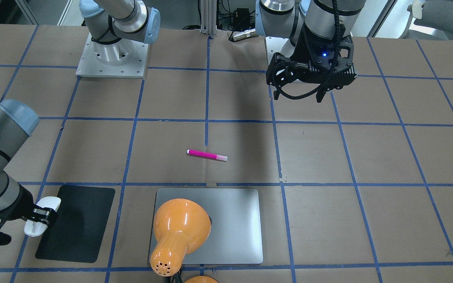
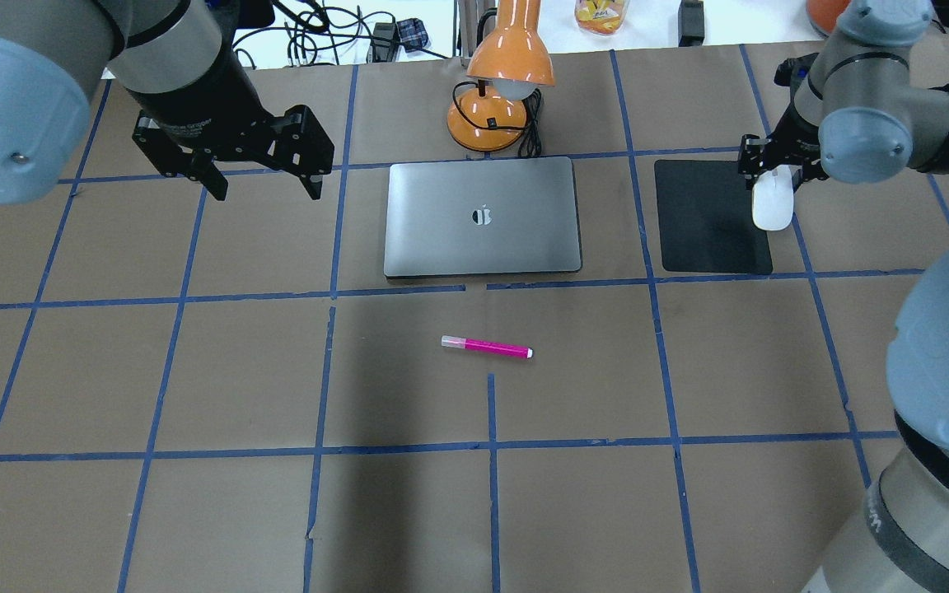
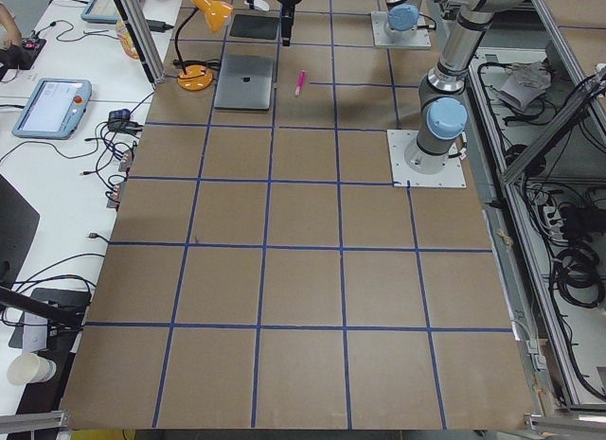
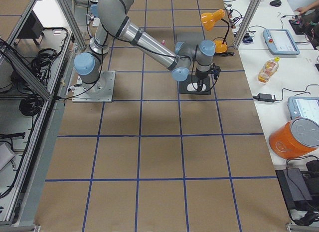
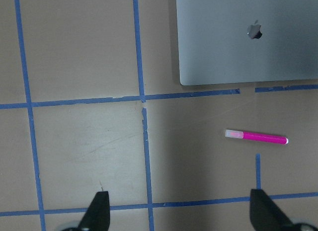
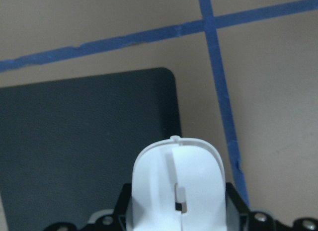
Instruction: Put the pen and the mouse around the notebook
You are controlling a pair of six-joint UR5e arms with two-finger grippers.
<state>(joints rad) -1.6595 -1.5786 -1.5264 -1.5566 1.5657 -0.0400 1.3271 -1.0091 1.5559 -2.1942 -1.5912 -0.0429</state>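
The pink pen [image 2: 487, 347] lies flat on the brown table in front of the silver notebook [image 2: 441, 239], a short gap from its near edge. My right gripper [image 2: 773, 175] is shut on the white mouse [image 2: 773, 204] over the right edge of the black mat [image 2: 705, 218]. The right wrist view shows the mouse [image 6: 176, 181] between the jaws above that mat [image 6: 74, 141]. To the notebook's left my left gripper [image 2: 267, 193] hangs open and holds nothing. From its wrist camera I see the pen [image 5: 256, 136] and the notebook [image 5: 248, 52].
An orange desk lamp [image 2: 495, 107] stands just behind the notebook, its shade leaning over the notebook's back edge [image 1: 179, 228]. Blue tape lines grid the brown table. Cables and a bottle lie beyond the table's far edge.
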